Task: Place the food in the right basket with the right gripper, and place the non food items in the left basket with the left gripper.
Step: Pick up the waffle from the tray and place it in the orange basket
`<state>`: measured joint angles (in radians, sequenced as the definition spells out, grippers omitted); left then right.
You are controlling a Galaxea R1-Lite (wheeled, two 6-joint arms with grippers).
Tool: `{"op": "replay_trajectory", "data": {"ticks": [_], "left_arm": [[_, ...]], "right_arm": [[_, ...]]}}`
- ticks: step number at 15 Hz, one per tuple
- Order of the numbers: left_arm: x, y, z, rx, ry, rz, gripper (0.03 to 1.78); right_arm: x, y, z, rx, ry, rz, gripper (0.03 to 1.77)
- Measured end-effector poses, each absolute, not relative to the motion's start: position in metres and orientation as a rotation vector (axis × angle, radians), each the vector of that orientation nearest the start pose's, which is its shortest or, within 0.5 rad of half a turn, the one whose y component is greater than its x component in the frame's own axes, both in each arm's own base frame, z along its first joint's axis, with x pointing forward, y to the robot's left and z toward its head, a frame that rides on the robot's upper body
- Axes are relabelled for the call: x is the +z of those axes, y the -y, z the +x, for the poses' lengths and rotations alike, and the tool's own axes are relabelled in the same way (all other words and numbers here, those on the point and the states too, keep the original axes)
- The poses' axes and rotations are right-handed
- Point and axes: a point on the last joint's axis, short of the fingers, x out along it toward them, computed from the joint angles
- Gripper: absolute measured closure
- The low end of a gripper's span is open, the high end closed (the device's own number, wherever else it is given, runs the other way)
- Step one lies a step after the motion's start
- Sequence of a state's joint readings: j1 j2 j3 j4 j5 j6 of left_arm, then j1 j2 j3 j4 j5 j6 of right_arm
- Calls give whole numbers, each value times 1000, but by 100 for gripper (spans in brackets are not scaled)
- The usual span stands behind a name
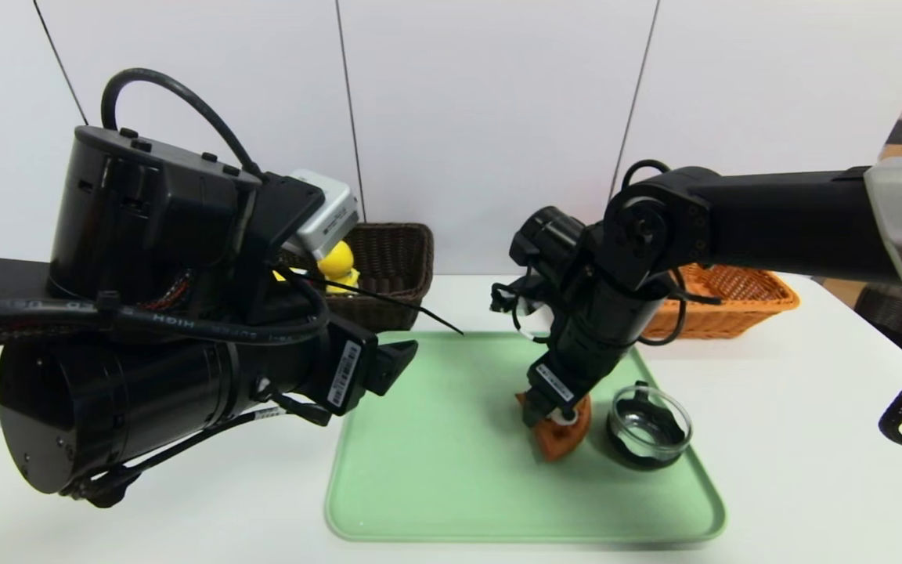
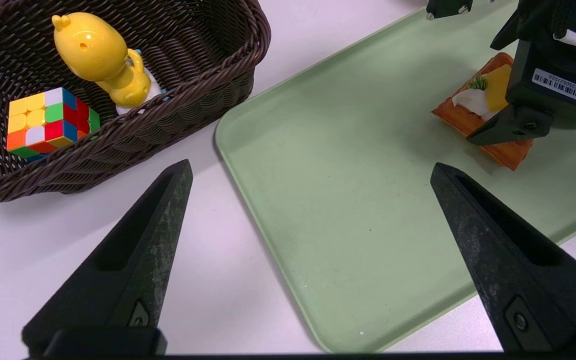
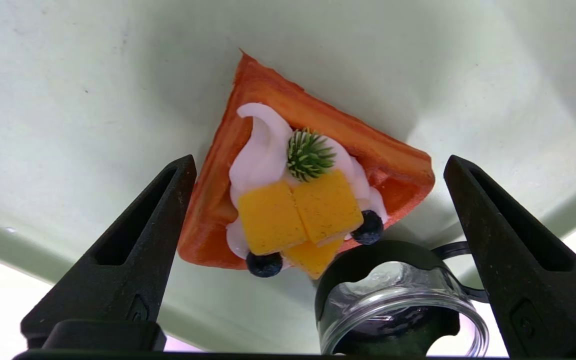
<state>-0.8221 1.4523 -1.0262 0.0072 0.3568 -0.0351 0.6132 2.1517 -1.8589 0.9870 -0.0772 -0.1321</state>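
My right pincer (image 3: 318,200) hangs spread over the waffle wedge (image 3: 293,165), one finger either side, not touching it. The wedge lies on the green tray (image 1: 435,470), the glass bowl (image 1: 649,429) just beside it. My left pincer (image 2: 313,200) stands open, empty, above the tray's edge. Farther back on the table (image 1: 811,439), the dark basket (image 2: 193,115) holds the cube (image 2: 48,122) and duck toy (image 2: 100,57); the orange basket (image 1: 733,301) sits opposite.

Head view overlooks tray (image 1: 388,501), wrist views close, sharing it
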Motion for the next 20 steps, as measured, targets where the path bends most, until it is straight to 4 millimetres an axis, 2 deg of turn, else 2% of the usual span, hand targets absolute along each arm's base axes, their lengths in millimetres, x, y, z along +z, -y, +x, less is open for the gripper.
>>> {"op": "replay_trajectory", "data": {"ticks": [15, 16, 18, 20], "left_arm": [[253, 173, 175, -442, -370, 206, 12], [253, 173, 175, -441, -370, 206, 12], [253, 173, 175, -442, -370, 206, 12], [252, 173, 175, -442, -370, 207, 12]], "right_arm": [[162, -219, 314, 538, -1235, -554, 9], [162, -220, 314, 540, -1235, -553, 12], [162, -220, 314, 541, -1233, -552, 45], [162, -220, 315, 541, -1232, -552, 63]]}}
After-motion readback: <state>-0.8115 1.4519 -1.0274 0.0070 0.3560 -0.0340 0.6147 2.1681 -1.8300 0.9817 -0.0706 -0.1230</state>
